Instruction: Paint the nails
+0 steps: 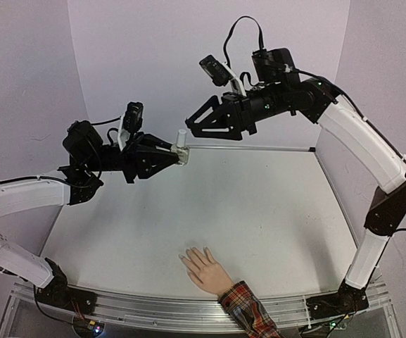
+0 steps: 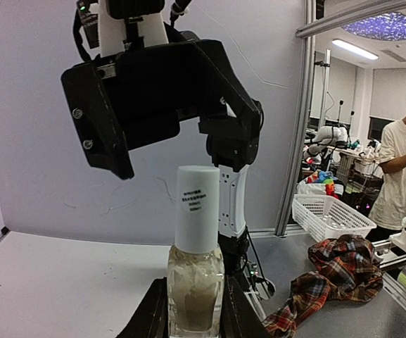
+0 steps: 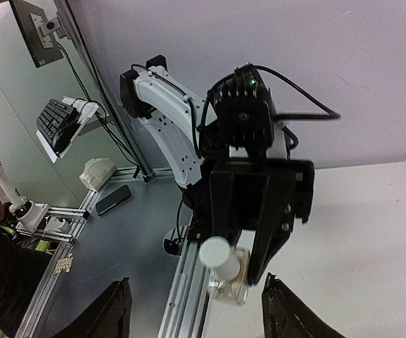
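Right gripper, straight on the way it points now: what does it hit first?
Likely the white cap of the polish bottle held in the left gripper: the right wrist view shows it just ahead, roughly between the right gripper's open fingers. Depth is unclear, so it might skim past.

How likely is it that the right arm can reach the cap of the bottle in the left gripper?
Probably yes: the right gripper, jaws open, hangs close to the cap with nothing between, while the left gripper holds the bottle aloft.
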`<state>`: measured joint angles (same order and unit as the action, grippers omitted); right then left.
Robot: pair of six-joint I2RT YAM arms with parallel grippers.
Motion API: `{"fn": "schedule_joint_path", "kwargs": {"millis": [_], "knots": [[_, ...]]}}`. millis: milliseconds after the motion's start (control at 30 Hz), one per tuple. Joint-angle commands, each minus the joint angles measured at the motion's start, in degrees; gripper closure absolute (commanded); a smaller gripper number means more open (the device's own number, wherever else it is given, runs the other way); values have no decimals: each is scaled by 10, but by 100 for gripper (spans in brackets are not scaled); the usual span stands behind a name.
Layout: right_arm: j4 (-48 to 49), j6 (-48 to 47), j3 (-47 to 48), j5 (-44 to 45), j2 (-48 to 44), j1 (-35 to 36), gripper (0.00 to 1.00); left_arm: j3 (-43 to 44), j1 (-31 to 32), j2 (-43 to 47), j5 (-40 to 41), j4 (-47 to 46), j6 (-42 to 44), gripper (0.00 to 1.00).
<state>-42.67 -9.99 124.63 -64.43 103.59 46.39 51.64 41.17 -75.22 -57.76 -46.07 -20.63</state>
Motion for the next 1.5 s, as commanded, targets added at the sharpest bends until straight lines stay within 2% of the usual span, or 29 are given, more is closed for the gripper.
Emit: {"fn": "schedule_joint_path", "kwargs": {"millis": [0,267,533,667,767,967,1033,1100,1333,1467], "knots": [[43,-8,14,-61,15,5,43,35,-10,-23,-43,-76,-47,100],[90,22,-8,-63,25,5,60,37,-19,-47,-46,-127,-76,100],[105,39,2,-51,53,5,55,40,-24,-50,-47,-134,-84,100],[114,52,5,-51,63,5,56,39,-25,-49,-45,-125,-79,100],[119,54,4,-45,62,5,63,40,-25,-48,-43,-124,-78,100],[124,52,-14,-28,50,5,85,36,-29,-42,-24,-118,-70,100],[126,50,-29,-9,41,6,95,31,-32,-34,1,-110,-61,100],[127,50,-43,19,33,7,100,28,-33,-21,40,-81,-35,100],[132,82,-89,146,24,15,100,35,-34,31,201,45,94,100],[135,108,-122,283,20,28,100,56,-34,43,300,99,145,100]]}}
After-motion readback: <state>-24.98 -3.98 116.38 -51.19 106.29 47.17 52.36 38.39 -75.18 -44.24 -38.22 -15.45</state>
